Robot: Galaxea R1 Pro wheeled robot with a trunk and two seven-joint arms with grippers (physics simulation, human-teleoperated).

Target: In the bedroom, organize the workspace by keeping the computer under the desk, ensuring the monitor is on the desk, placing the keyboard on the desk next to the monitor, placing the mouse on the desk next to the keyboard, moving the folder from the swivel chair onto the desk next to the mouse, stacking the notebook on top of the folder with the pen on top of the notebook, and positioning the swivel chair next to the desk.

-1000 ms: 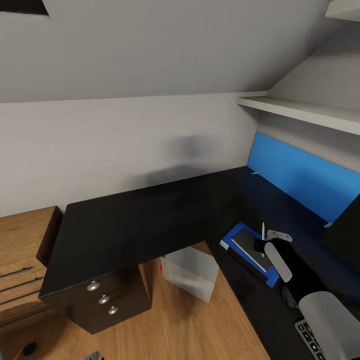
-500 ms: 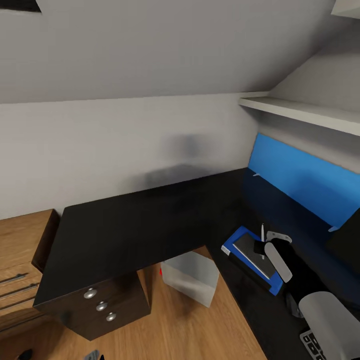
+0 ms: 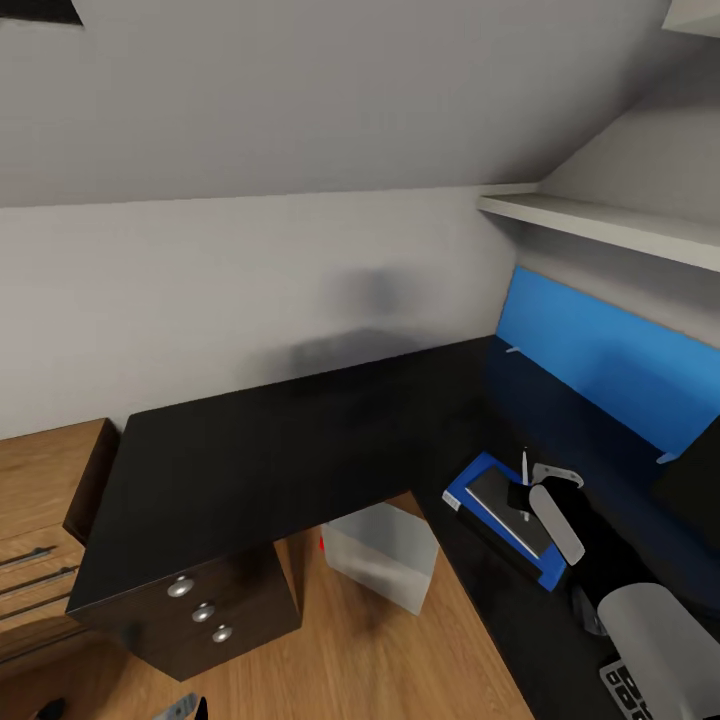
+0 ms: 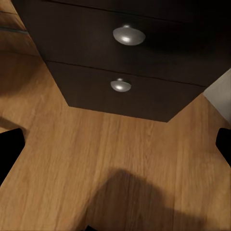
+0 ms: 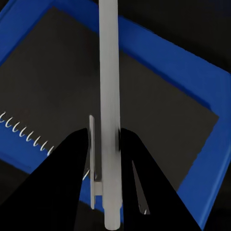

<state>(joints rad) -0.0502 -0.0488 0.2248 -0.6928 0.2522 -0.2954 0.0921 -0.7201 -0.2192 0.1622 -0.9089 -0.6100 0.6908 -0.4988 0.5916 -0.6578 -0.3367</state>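
Observation:
On the black L-shaped desk [image 3: 260,460] lies the blue folder [image 3: 462,487] with the dark notebook [image 3: 492,492] stacked on it. My right gripper [image 3: 522,496] hovers just over the notebook, shut on the thin silvery pen [image 3: 525,462], which stands nearly upright. In the right wrist view the pen [image 5: 108,72] runs between the fingers of the right gripper [image 5: 108,154], above the spiral-bound notebook [image 5: 62,91] and folder [image 5: 192,62]. The light grey computer [image 3: 380,550] sits under the desk. A corner of the keyboard [image 3: 625,688] and the dark monitor [image 3: 695,480] show at the right. My left gripper [image 4: 116,147] is open, low over the floor.
A dark drawer unit [image 3: 200,605] with round knobs [image 4: 128,35] stands under the desk's left end, close in front of the left gripper. A light-wood dresser [image 3: 40,520] is at the far left. A long blue wall panel [image 3: 600,355] and a white shelf [image 3: 600,225] run behind the desk.
The head camera shifted slightly a second ago, moving the whole picture. The right gripper holds the pen in the same spot over the notebook. The left gripper's tip has edged slightly into view.

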